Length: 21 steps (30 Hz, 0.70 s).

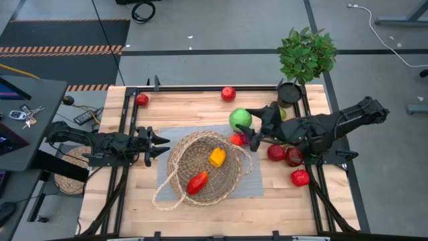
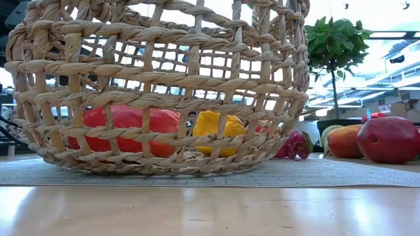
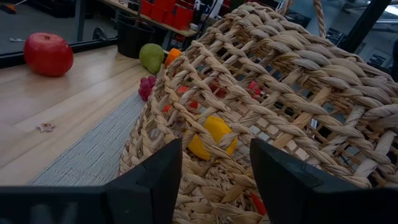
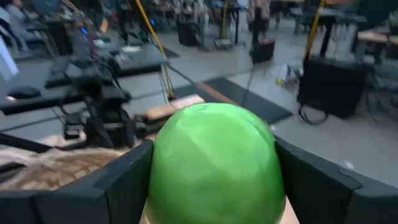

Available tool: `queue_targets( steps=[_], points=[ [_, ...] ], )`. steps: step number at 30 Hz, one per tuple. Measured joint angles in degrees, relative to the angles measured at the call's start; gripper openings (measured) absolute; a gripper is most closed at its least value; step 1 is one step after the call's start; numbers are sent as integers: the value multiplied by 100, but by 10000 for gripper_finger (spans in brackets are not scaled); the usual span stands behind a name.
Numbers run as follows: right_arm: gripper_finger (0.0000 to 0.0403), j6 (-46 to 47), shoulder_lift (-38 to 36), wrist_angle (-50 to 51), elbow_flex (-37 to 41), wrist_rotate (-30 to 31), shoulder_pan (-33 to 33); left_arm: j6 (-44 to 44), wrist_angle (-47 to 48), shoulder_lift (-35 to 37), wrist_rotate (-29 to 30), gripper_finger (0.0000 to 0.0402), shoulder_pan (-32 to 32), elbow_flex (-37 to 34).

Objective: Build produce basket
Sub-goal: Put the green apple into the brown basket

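Right fingers (image 4: 130, 180) clasp green apple (image 4: 214, 165) (wide spread).

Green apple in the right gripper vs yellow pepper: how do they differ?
The green apple is held between the right gripper's fingers, outside the basket; the yellow pepper lies loose inside it. The apple is smooth, round and bigger; the pepper is lumpy and smaller. Both are toy produce.

Basket (image 1: 200, 167): tan woven wicker, round, upright, loop handles, just beside the left claw (image 1: 162, 144); holds a yellow pepper (image 1: 217, 157) and a red pepper (image 1: 197, 182); green apple (image 1: 240, 118) gripped in the right claw (image 1: 257, 125); red apples (image 1: 299, 177) on the table beside that claw.
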<state>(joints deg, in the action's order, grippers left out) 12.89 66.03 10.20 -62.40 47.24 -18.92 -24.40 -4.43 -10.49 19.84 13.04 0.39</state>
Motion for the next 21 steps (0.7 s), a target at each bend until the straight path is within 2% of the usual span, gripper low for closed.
queue_targets(
  steps=[7, 21],
  points=[
    [320, -755, 435, -634, -78, 309, -369, 0, 0, -1, 0, 195, -1, -1],
    [321, -1846, 1988, -609, -1876, 369, -672, 0, 2, -1, 0, 193, 1, -1]
  ],
)
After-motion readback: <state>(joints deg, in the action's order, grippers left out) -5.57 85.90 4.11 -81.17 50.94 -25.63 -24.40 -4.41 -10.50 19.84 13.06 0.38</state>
